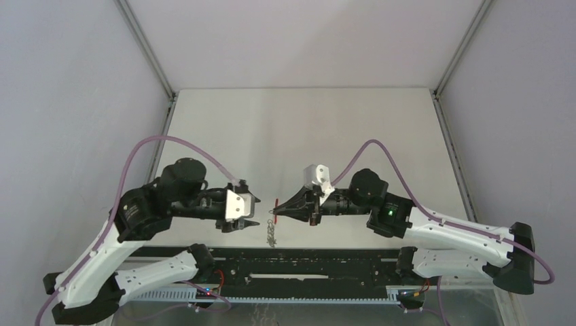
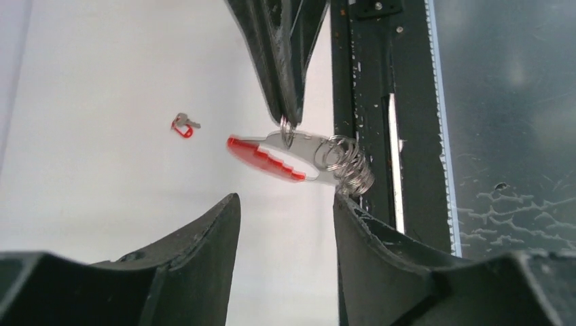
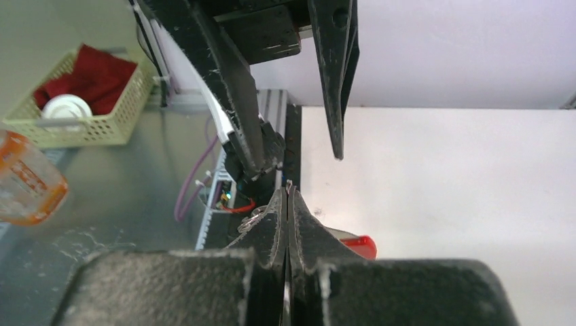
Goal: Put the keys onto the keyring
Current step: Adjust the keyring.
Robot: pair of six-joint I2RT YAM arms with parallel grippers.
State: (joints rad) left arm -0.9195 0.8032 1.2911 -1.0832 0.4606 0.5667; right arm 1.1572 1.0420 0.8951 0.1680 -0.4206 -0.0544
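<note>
Counter [image 1: 299,136] from above: the two arms bend inward and their tips nearly meet close to the near edge. The left pincer [image 1: 257,212] stands wide, its fingers spread toward the right pincer [image 1: 277,212], whose fingers are pressed together to a point. At that point sits the red strap [image 1: 276,203], and just below it, toward the near rail, dangle wire rings [image 1: 271,233] as a thin silvery string. Both lie in the gap between the two pincers.

In the left wrist view the left fingers [image 2: 204,244] stand far apart at the bottom. The right pincer points down from the top edge, its tips clamped on the keyring [image 2: 286,132], a thin wire loop at the strap's upper edge. The strap lies crosswise above the gap, clear of the left fingers. The wire rings bunch as silvery loops at its right end, just over the right-hand fingertip; I cannot tell whether they touch it. Farther off on the counter lies a small red tag [image 2: 181,127] with a little key.

In the right wrist view the right pincer's own fingers are closed tight, with a bit of red strap showing behind them. The left pincer's fingers hang spread above. Beyond the counter sit a basket [image 3: 88,115] and an orange bottle [image 3: 27,183].
</note>
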